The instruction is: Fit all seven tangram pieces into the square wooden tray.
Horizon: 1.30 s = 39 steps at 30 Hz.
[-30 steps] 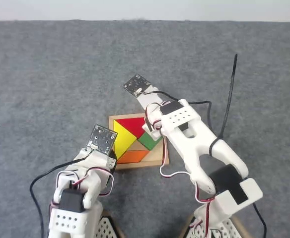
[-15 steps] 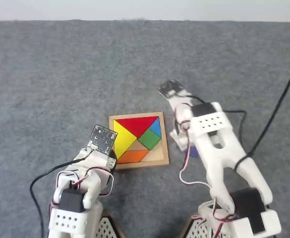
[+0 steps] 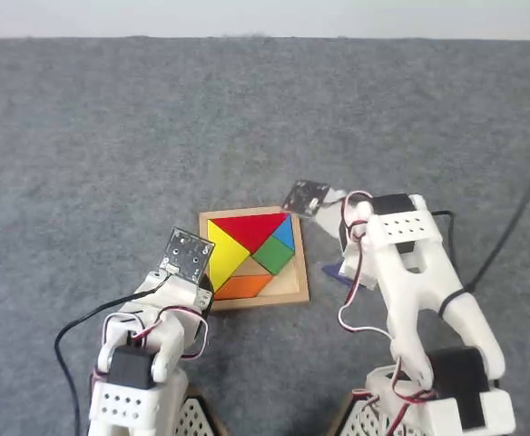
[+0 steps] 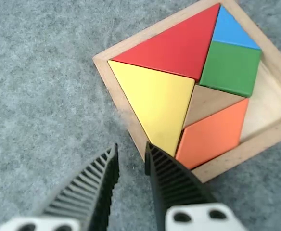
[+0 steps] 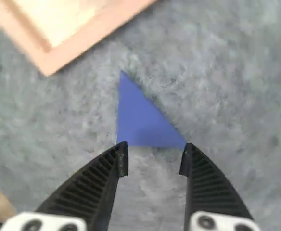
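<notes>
The left gripper (image 4: 131, 153) hangs low over the grey bench (image 3: 111, 136), just off the near left edge of the square wooden tray (image 4: 122, 96). Its jaws stand only a narrow gap apart and hold nothing; one tip sits over the tray's rim beside the point of the yellow triangle (image 4: 159, 103).

In the tray, the yellow triangle fills the left side and the red triangle (image 4: 174, 45) the far side, the two meeting along one long edge. To their right lie the small light blue triangle (image 4: 229, 31) in the far right corner, the green square (image 4: 229, 67) touching it, a tan triangle (image 4: 208, 103) at the centre, and the orange parallelogram (image 4: 212, 137) along the near edge. A triangular strip of bare tray floor shows at the near right corner.

Right of the tray, flat on the bench and just beside its right rim, lies the dark blue triangle (image 5: 140, 120), apart from the wood.

The right gripper (image 5: 152, 156) hovers over it. Its jaws are spread wide and hold nothing, and their tips sit at the two ends of the triangle's nearest edge.
</notes>
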Tool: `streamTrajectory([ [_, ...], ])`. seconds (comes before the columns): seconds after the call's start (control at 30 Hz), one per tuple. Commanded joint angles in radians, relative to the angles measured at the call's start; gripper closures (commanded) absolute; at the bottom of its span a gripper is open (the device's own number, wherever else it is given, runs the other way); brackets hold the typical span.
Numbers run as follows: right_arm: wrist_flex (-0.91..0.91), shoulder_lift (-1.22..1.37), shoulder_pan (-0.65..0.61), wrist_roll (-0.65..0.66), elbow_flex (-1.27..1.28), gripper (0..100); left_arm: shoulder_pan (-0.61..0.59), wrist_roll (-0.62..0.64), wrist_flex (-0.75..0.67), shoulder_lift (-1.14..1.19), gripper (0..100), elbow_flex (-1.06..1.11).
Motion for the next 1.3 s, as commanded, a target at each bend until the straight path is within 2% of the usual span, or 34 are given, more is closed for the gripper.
streamTrajectory([
  [0.0,0.013,-0.054,0.005,0.164,0.011,80.8,0.002,0.012,0.005,0.002,91,-0.007],
  [0.1,0.013,-0.054,0.005,0.272,0.048,80.8,0.002,0.012,0.005,0.002,91,-0.007],
  [0.2,0.001,-0.054,0.005,0.324,0.08,80.5,0.002,0.012,0.005,0.002,91,-0.007],
  [0.37,-0.097,-0.054,0.004,0.325,0.121,80.3,0.002,0.012,0.005,0.002,91,-0.007],
  [0.6,-0.122,-0.054,-0.081,0.325,0.12,80.3,0.002,0.012,0.005,0.002,91,-0.007],
  [0.8,-0.159,-0.054,-0.071,0.331,0.118,80.3,0.002,0.012,0.005,0.002,91,-0.007],
  [1.0,-0.16,-0.062,-0.054,0.336,0.118,71.2,0.002,0.012,0.005,0.002,91,-0.007],
  [1.27,-0.157,-0.053,-0.054,0.516,0.135,75.3,0.002,0.012,0.005,0.002,91,-0.007],
])
